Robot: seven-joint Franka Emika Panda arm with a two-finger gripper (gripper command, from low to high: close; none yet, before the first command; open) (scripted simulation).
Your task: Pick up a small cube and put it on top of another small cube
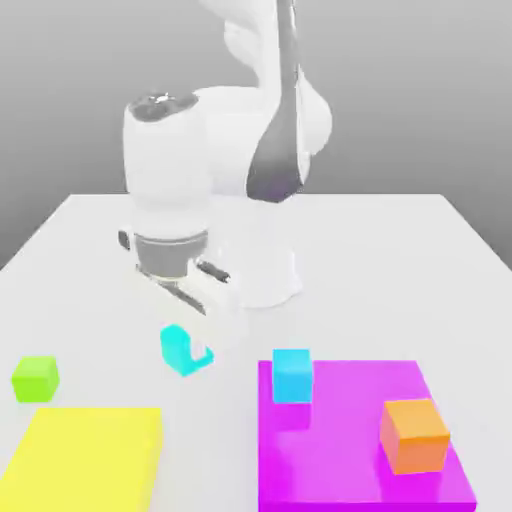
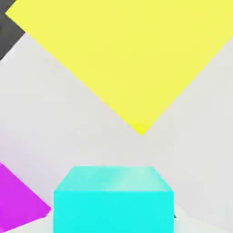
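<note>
The small cube (image 1: pixel 176 350), turquoise and plain, is low over the white table (image 1: pixel 400 280) in front of the robot's base. My gripper (image 1: pixel 188 352) reaches down to it from the white hand, and its fingers are shut on the cube's sides. In the hand view the same small cube (image 2: pixel 113 200) fills the near edge of the picture, close under the hand. I cannot tell whether the cube rests on the table or hangs just above it.
A magenta slab (image 1: pixel 350 400) at the exterior view's right bears a sky-blue cube (image 1: pixel 291 375) and an orange cube (image 1: pixel 413 435). A yellow slab (image 1: pixel 85 460) lies at the front left, with a lime-green cube (image 1: pixel 35 378) behind it. The robot's base (image 1: pixel 265 270) stands behind the gripper.
</note>
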